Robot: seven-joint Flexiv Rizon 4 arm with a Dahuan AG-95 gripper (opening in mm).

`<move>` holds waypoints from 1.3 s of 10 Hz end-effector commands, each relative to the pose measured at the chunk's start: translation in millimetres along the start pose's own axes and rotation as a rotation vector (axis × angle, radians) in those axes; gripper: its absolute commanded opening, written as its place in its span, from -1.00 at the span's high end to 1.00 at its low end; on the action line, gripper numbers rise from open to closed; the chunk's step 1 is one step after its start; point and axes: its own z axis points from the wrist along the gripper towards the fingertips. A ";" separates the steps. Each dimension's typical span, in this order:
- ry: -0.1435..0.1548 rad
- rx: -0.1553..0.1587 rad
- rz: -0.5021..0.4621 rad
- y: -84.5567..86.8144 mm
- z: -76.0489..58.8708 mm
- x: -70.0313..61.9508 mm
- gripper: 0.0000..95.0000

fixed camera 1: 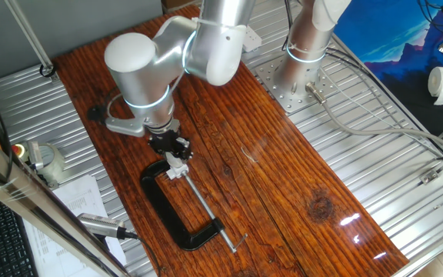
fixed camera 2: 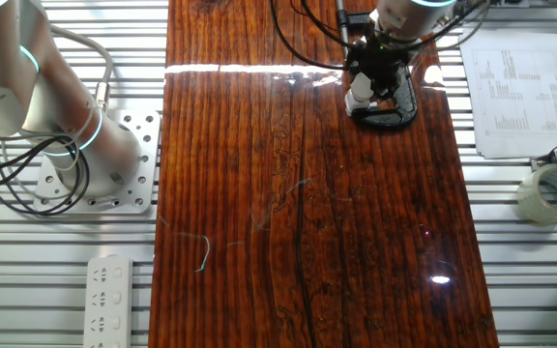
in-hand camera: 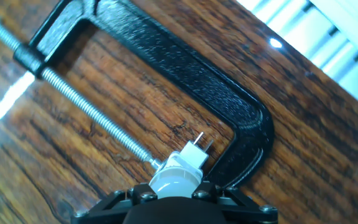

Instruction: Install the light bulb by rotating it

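The light bulb (in-hand camera: 173,178) shows its rounded pale head at the bottom of the hand view, held between my black fingers (in-hand camera: 137,198). My gripper (in-hand camera: 174,194) is shut on it. Just beyond the bulb sits the small white socket block (in-hand camera: 194,154), pinched between the screw tip and the jaw of the big black C-clamp (in-hand camera: 185,68). The bulb's screw base is hidden. In one fixed view my gripper (fixed camera 1: 173,151) stands upright over the clamp (fixed camera 1: 164,208), with white parts (fixed camera 1: 177,166) under it. In the other fixed view the gripper (fixed camera 2: 375,75) is at the far edge over the clamp (fixed camera 2: 395,118).
The clamp's long threaded screw (fixed camera 1: 210,209) runs out over the wooden board (fixed camera 1: 283,192). The arm's base (fixed camera 1: 298,69) is bolted beside the board. A tape roll (fixed camera 2: 549,193), papers (fixed camera 2: 511,97) and a power strip (fixed camera 2: 114,300) lie off the board.
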 end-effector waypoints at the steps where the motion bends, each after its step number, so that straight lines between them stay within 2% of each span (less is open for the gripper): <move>1: -0.007 -0.011 0.149 -0.6 -1.0 1.0 1.00; 7: -0.021 -0.015 0.293 -0.2 -0.7 0.7 1.00; 13: -0.008 0.000 0.528 1.1 -0.1 -0.6 1.00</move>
